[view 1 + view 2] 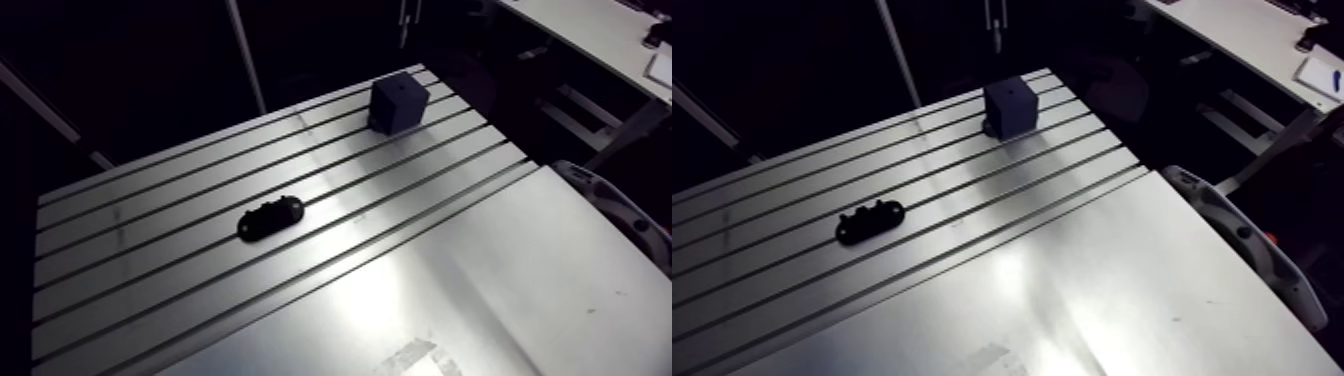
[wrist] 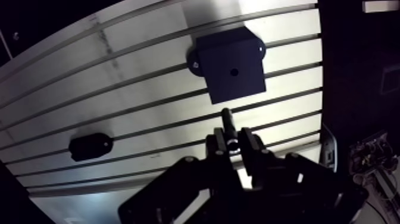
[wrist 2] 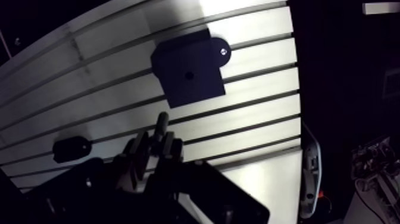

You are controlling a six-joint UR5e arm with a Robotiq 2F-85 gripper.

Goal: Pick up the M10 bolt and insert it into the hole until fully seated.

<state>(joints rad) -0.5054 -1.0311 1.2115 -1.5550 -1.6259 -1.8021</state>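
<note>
Gripper (image 2: 233,143) clamped on the M10 bolt (image 2: 227,121), its tip seemingly just short of the block (image 2: 229,56).

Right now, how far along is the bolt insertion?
Done: the bolt is picked up, clamped between the jaws. In hand: it is held over the table, its tip short of the block. Left: align with the empty hole, insert, seat fully.
</note>
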